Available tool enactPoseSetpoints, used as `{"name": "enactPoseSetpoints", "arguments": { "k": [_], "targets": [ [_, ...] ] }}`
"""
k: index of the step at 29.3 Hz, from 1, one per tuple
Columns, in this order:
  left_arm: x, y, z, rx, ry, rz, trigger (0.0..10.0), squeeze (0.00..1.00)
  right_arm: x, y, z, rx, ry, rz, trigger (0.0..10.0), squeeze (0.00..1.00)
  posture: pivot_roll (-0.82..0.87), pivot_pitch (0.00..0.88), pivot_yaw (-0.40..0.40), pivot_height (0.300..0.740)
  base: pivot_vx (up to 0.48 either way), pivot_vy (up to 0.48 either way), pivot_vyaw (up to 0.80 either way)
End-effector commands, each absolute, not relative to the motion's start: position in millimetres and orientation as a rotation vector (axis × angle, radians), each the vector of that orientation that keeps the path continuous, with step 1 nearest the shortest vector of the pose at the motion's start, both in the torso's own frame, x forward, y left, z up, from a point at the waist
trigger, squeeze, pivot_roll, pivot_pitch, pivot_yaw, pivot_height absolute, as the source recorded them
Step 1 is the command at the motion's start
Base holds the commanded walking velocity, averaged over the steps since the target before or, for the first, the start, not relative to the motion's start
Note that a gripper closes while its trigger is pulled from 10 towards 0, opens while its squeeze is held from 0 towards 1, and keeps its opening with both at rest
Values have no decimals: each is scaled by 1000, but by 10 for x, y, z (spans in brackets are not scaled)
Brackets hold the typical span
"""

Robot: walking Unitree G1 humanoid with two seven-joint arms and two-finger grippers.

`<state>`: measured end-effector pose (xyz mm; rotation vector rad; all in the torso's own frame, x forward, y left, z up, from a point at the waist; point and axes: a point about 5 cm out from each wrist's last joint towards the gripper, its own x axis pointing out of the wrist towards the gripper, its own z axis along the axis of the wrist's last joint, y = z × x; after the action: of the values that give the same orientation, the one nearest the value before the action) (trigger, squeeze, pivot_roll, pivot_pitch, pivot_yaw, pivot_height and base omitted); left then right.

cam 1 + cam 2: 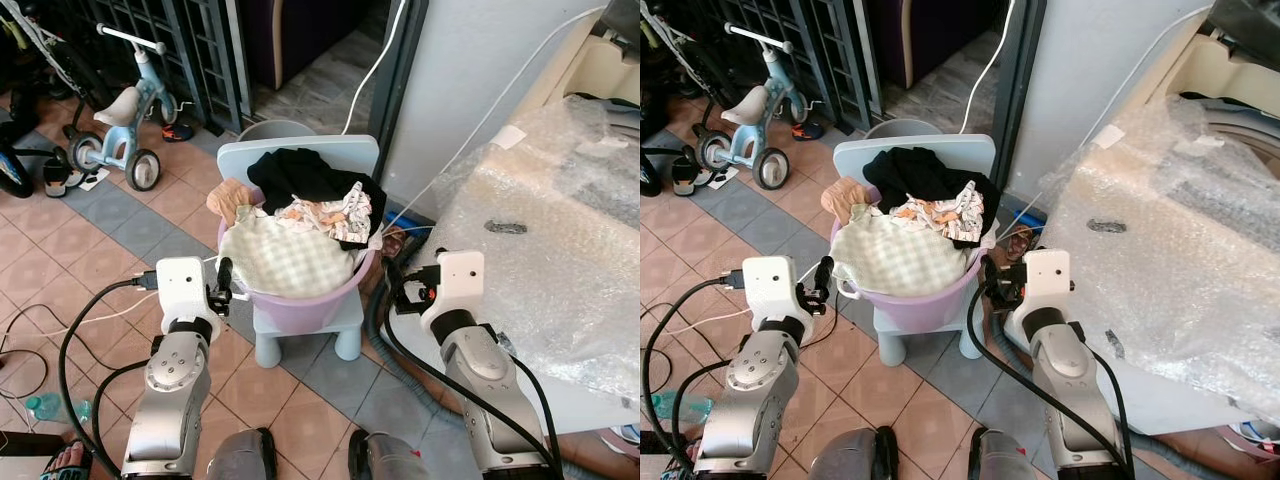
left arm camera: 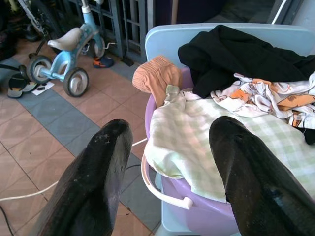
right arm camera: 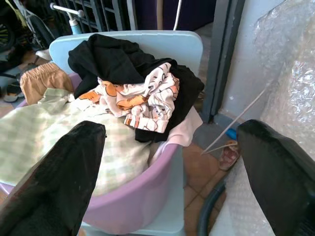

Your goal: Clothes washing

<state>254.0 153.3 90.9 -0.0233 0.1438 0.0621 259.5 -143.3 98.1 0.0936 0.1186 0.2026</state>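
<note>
Tiled floor (image 1: 120,240), tricycle (image 1: 120,120) — grey wall (image 1: 470,70)

Our two forearms are silver, jointed tubes ending in white boxy wrist housings, with thick black cables looping along each. Our left gripper (image 2: 167,177) and right gripper (image 3: 177,182) each carry two long, matte black fingers (image 2: 93,187), broad, rounded at the tips and faintly scuffed.

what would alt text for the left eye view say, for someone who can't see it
A purple basin heaped with clothes sits on a small pale blue chair, with the left gripper and right gripper open on either side of it. A washing machine under bubble wrap stands to the right.
</note>
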Motion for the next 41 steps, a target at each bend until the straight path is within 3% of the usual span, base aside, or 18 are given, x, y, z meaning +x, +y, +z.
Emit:
{"name": "enactPoseSetpoints", "arguments": {
  "k": [1,4,10,17,22,31,41],
  "targets": [
    [2529,1529,899,-33,153,76,10000,0,2585,-1433,1064,111,81,237,10000,0,25,152,-19,740,0,0,438],
    [2526,1537,876,-51,170,91,10000,0,2589,-1359,1083,-24,57,312,10000,0,28,150,-24,740,0,0,671],
    [2530,1559,874,-46,166,103,10000,0,2609,-1356,1071,12,67,303,10000,0,27,148,-25,740,0,0,642],
    [2530,1600,915,-41,137,111,10000,0,2658,-1508,1011,-103,76,165,10000,0,44,140,-26,740,169,0,0],
    [2475,1633,879,-32,153,103,10000,0,2699,-1429,1127,-35,8,134,10000,0,27,152,-28,740,374,0,0],
    [2487,1604,830,-42,184,96,10000,0,2561,-1315,964,-64,76,311,10000,0,39,158,-33,740,235,0,0],
    [2527,1594,889,-69,163,76,10000,0,2693,-1406,1001,-62,63,238,10000,0,46,166,-20,740,255,344,0]
  ]
}}
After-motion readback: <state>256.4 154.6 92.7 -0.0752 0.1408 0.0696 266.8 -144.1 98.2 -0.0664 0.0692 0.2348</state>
